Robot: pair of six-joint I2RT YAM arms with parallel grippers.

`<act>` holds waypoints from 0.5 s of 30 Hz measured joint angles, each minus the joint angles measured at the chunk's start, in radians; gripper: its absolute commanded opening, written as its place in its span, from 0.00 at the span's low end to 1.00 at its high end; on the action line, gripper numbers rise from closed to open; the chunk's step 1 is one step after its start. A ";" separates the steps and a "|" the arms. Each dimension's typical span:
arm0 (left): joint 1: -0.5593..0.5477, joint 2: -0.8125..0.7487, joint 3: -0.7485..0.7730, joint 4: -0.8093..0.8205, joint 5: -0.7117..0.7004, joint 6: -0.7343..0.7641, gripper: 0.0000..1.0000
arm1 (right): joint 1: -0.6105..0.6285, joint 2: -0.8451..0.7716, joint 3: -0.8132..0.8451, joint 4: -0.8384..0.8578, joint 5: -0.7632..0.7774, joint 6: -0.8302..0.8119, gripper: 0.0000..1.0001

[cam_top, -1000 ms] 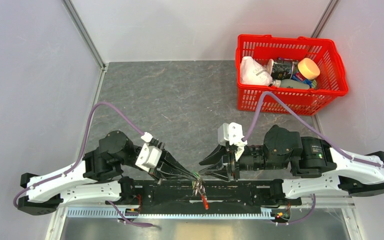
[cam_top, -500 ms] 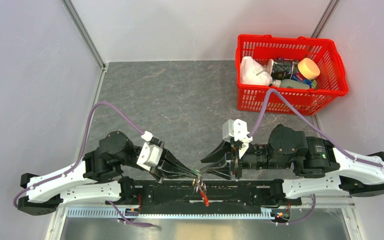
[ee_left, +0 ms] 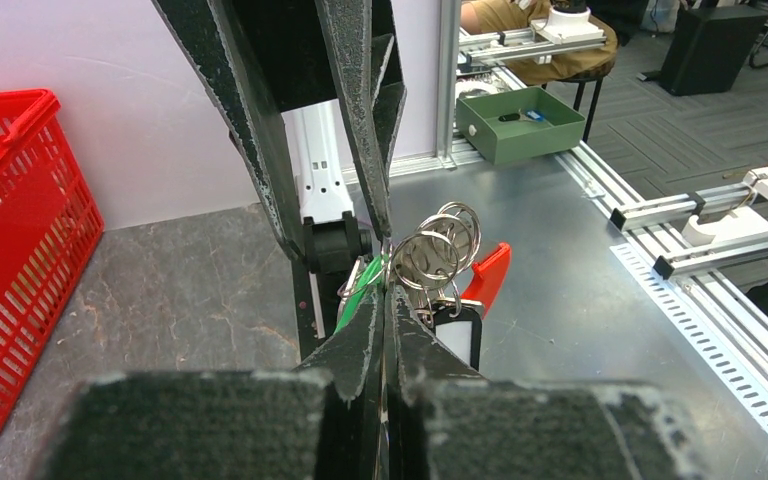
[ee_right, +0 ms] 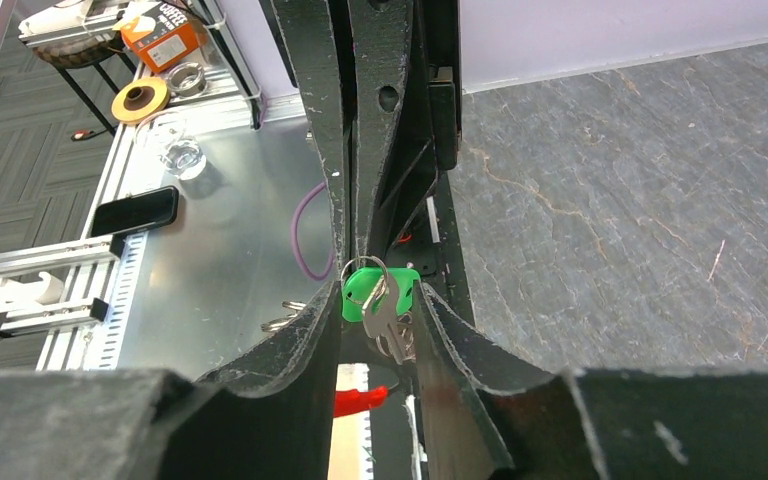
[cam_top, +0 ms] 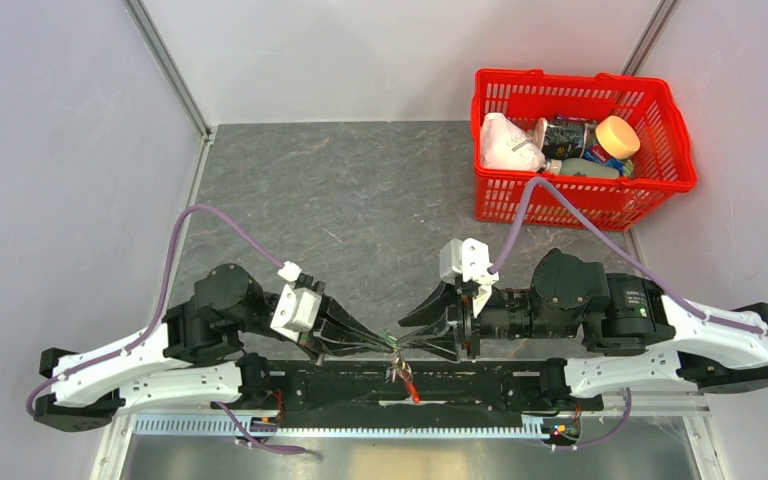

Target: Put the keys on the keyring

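Observation:
In the top view my left gripper (cam_top: 390,345) and right gripper (cam_top: 407,345) meet tip to tip above the near edge of the table. The keys (cam_top: 398,372) hang in a bunch just under the tips. The left gripper (ee_left: 385,292) is shut on the thin keyring wire. Silver split rings (ee_left: 440,250), a black-and-white tag (ee_left: 457,332) and the keyring's red part (ee_left: 487,278) hang beside it. In the right wrist view, the right gripper (ee_right: 380,290) is part open, with a green key tag (ee_right: 357,295) between its fingertips. A silver key (ee_right: 385,322) dangles from that tag.
A red basket (cam_top: 585,200) holding bottles and a white bag stands at the back right of the grey slab. The black arm-base rail (cam_top: 500,385) and a metal strip run along the near edge. Purple cables loop from both wrists.
The right gripper shifted slightly but stayed at the left gripper's tip. The hanging bunch with the red part still hangs at about the same height.

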 measured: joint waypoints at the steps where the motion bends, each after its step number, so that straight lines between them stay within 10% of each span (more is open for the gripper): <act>1: 0.000 -0.001 0.000 -0.002 0.000 0.000 0.02 | 0.000 0.001 0.000 0.001 -0.001 0.000 0.39; 15: 0.000 -0.008 -0.010 -0.003 -0.028 0.000 0.02 | 0.000 0.019 0.005 0.006 -0.031 0.000 0.39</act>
